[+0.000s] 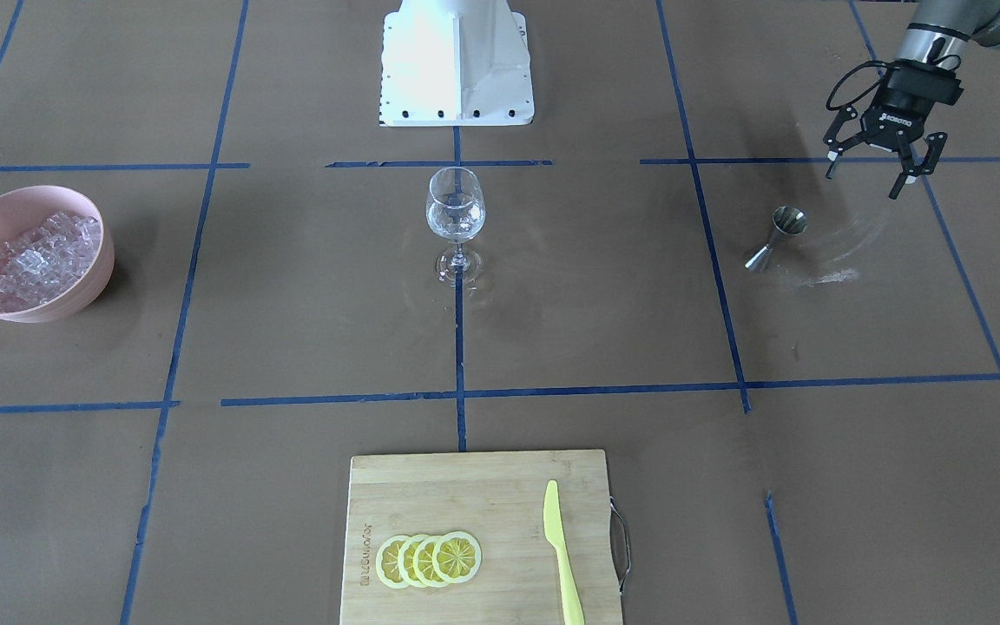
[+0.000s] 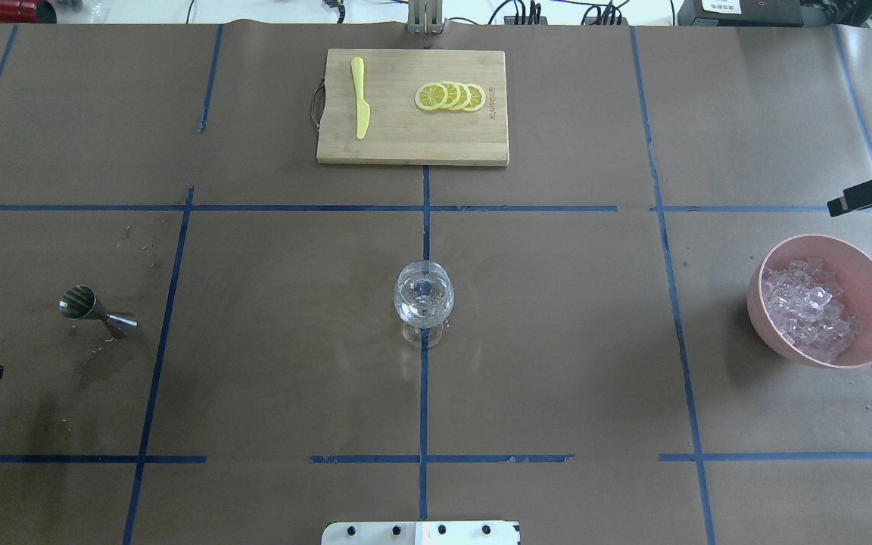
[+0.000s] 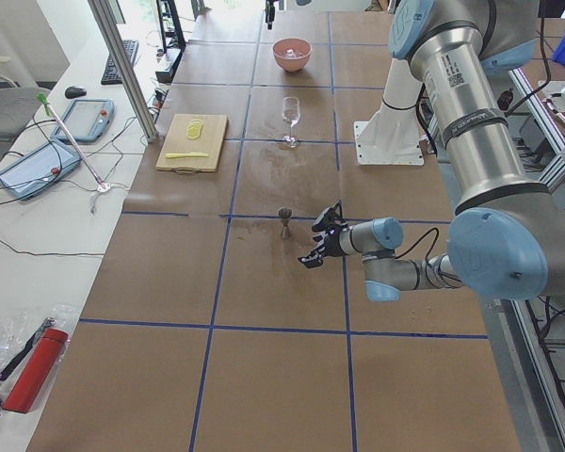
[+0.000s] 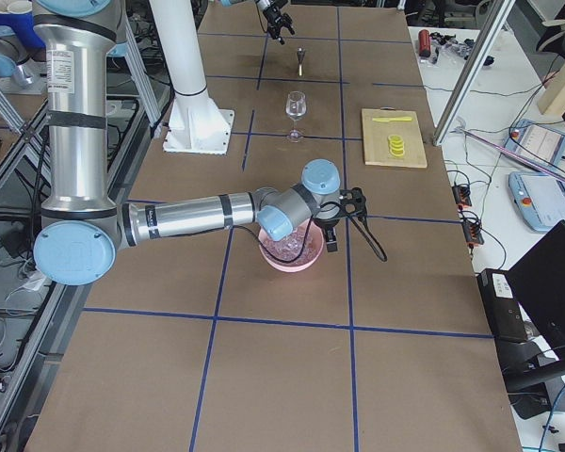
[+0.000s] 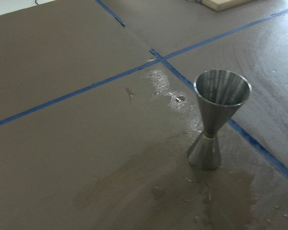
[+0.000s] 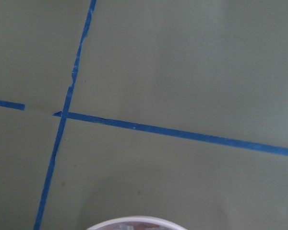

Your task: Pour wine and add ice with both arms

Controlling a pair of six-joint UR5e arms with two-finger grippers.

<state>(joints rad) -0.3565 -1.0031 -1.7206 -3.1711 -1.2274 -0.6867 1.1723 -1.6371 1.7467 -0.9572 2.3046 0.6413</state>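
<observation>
Two arms are operating here, the left arm (image 3: 471, 141) and the right arm (image 4: 75, 141), rising beside one white pedestal (image 1: 457, 69) at the desk's near edge. Beyond it, one wine glass (image 1: 456, 213) is standing upright at the desk's centre. One steel jigger (image 1: 776, 236) is standing toward the left end, and one pink bowl (image 1: 92, 291) toward the right end. One cutting board (image 1: 465, 495) is lying at the far edge, carrying four overlapping lemon slices (image 1: 430, 558) and one yellow knife (image 1: 561, 555).

Brown paper is covering the desk (image 1: 292, 304), and blue tape lines (image 1: 595, 389) are dividing it into squares. A wet patch (image 5: 134, 177) is showing around the jigger. Two tablets (image 3: 85, 118) are lying on a side bench.

The ice (image 1: 44, 260) is lying heaped in the bowl. The right gripper (image 4: 344, 221) is hanging just beside the bowl's rim, clear of the ice; its fingers are wide open. The left gripper (image 1: 866, 174) is hovering near the jigger, fingers apart and holding nothing, well apart from the ice.
</observation>
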